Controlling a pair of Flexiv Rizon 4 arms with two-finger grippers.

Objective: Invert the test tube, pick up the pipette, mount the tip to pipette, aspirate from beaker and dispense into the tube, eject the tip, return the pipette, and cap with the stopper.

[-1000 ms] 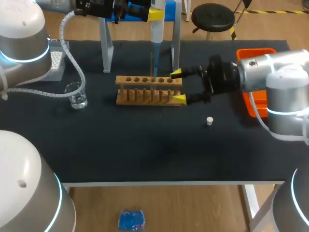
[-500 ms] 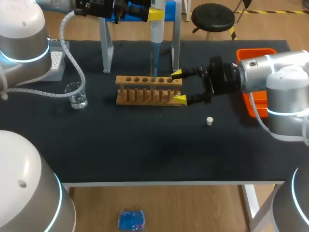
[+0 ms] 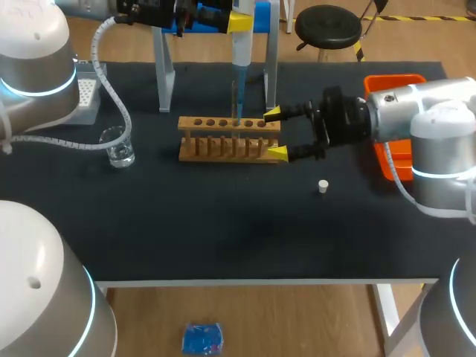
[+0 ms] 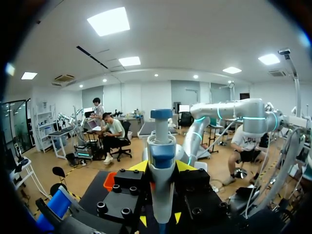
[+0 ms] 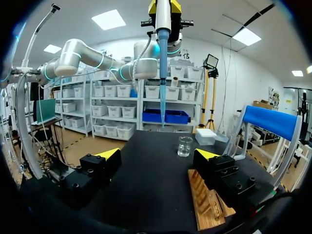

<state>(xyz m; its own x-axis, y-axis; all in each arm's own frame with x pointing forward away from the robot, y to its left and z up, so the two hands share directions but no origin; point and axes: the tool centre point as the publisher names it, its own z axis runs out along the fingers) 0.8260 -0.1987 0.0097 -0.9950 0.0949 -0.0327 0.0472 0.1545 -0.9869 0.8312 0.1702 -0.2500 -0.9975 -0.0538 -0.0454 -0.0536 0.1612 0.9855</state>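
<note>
Clamped on the pipette (image 3: 242, 52) above the rack (image 3: 223, 138), the left end effector (image 3: 239, 21) seemed mid-dispense, needing a straight lift next; the right end effector (image 3: 274, 133) gaped beside the rack.

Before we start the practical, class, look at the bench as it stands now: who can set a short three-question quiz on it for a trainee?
1. True or false: the white stopper lies on the table, outside the wooden test tube rack.
2. Multiple choice: what does the left end effector hold? A, the white stopper. B, the pipette. C, the wooden test tube rack.
3. Short answer: is the right end effector, at the rack's right end, open or shut?

Key: 1 true; 2 B; 3 open.
</note>
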